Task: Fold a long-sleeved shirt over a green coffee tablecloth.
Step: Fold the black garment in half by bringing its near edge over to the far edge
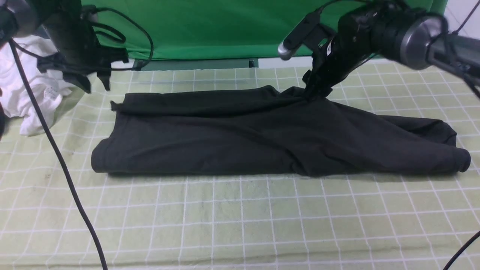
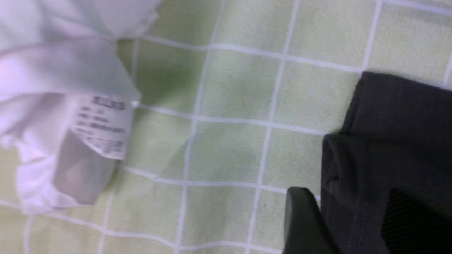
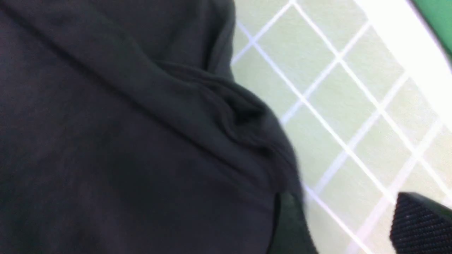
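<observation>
Pale yellow-green tablecloth (image 1: 240, 217), white grid; vivid green backdrop (image 1: 225, 26) behind. White garment (image 1: 26, 93) far left, its care label (image 2: 102, 123) too blurred to read. Black long-sleeved shirt (image 1: 262, 138) folded lengthwise mid-cloth. Both spread-jawed: left end effector (image 1: 95, 84) raised, empty; right end effector (image 1: 317, 93) at shirt's far edge.

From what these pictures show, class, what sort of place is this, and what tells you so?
Probably a robot lab or recording set: a plain green backdrop hangs behind, two cabled robot arms reach over the gridded tablecloth, and a black shirt lies on it.
</observation>
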{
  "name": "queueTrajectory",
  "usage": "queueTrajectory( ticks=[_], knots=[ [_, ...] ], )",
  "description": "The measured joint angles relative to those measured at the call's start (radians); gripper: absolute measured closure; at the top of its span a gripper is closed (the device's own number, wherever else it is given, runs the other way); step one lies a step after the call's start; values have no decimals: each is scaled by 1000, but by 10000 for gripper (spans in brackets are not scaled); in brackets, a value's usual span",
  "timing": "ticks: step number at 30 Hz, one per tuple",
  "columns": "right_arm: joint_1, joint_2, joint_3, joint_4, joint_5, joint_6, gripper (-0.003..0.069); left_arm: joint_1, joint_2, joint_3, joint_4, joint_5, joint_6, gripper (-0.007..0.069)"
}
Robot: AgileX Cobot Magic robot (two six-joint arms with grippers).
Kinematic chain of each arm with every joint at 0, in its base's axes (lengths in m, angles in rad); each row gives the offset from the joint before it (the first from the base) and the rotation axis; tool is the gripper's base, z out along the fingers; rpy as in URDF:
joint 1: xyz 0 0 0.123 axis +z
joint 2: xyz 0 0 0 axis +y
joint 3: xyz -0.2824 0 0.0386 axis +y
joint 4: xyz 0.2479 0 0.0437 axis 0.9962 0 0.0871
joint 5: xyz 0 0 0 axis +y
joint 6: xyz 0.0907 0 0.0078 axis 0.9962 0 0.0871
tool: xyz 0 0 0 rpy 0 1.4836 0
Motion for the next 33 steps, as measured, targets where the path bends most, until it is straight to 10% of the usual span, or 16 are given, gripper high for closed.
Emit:
queueTrajectory(
  ticks=[7,11,21,33],
  knots=[
    [-5,-165,-9,-1,171,23,433,0,-42,-87,-66,10,31,285],
    [-21,-256,-9,-2,274,24,631,-37,-75,-73,-296,13,159,533],
    [-64,-292,-9,-2,362,28,654,-326,40,33,-301,-64,231,620],
    [-64,-292,-9,47,372,50,651,-373,161,33,-246,-212,173,617]
  ],
)
